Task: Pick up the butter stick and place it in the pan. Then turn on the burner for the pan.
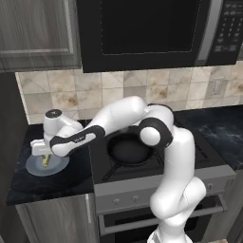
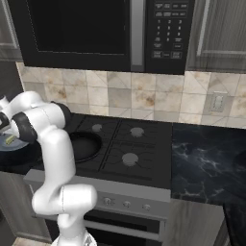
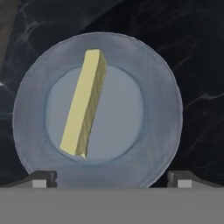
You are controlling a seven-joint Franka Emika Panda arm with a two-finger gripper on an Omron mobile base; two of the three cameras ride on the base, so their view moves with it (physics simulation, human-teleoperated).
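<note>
While the butter stick (image 3: 84,103) lies on the plate (image 3: 162,109), the gripper (image 3: 112,177) hangs above — fingers apart, grasping nothing.

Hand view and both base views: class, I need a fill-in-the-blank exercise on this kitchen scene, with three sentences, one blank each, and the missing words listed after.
1. The pale-yellow rectangular butter stick lies on the round grey-blue ____.
2. The round black frying pan sits on the ____, with no butter in it.
3. The two-finger gripper is above the plate with its fingertips spread ____.

Missing words: plate; stove; open
</note>
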